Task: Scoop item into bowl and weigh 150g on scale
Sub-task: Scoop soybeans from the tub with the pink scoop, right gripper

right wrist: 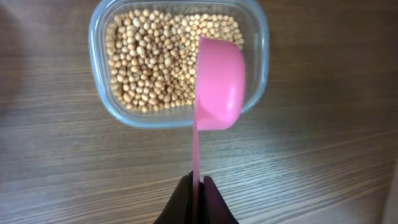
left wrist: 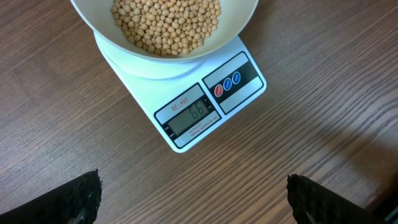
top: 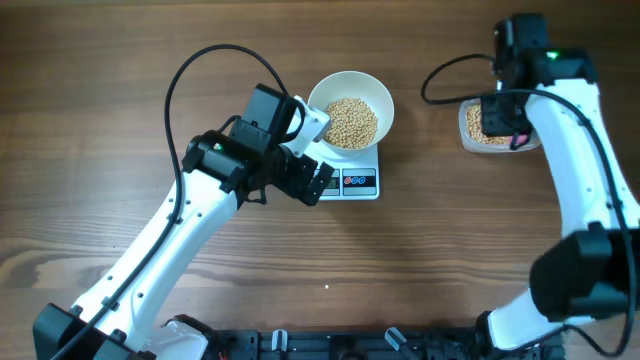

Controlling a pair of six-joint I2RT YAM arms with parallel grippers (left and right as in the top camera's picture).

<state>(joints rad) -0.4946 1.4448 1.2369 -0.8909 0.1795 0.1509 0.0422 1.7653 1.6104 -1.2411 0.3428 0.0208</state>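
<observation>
Bowl [top: 322, 95] sat on scale [top: 355, 183], part-filled with beans [top: 351, 122]; display [left wrist: 190, 116] read 66. Left tool [left wrist: 196, 199] hung spread wide, empty, above counter [left wrist: 323, 112] just in front of scale. Well right of scale, right tool [right wrist: 198, 199] clamped tight on pink scoop [right wrist: 217, 84] handle, scoop head over bean-filled clear tub [right wrist: 99, 37].
</observation>
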